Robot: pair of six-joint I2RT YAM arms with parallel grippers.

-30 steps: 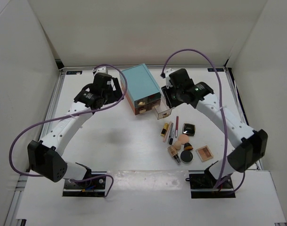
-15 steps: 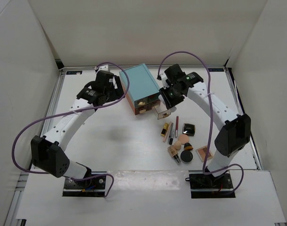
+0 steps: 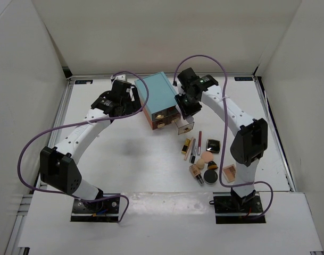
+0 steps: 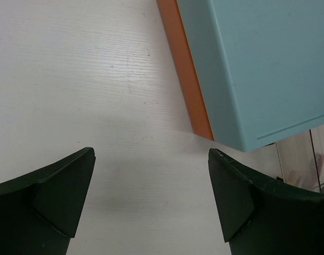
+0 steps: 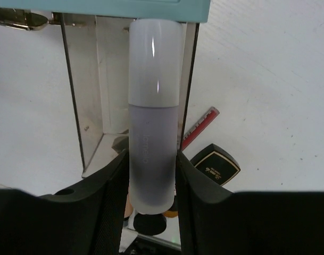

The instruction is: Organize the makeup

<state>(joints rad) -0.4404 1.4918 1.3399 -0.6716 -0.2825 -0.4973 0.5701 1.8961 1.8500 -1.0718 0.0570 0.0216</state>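
The job is only just starting. The blue box stands near the middle of the far edge of the worktop. One clear drawer sticks out of the front of the box, and I can see nothing lying in it yet. The right end effector is closed around the lower half of a pale purple tube. It holds the tube just above the open drawer, with the white cap pointing at the box. The tube is up in the air and not in the drawer yet, so my guess is that it will be the first thing put away. The left end effector is wide open and holds nothing. It hangs over the bare worktop just beside the left side of the box. All the other makeup lies in a little heap on the worktop, between the drawer and the near right corner. In the heap there is a gold lipstick, some thin sticks, a square black case and two peach sponges. A round black compact and a tan and pink palette lie there too. None of these is in the box. So nothing is put away so far, one tube is on its way, and the whole heap is left to sort.
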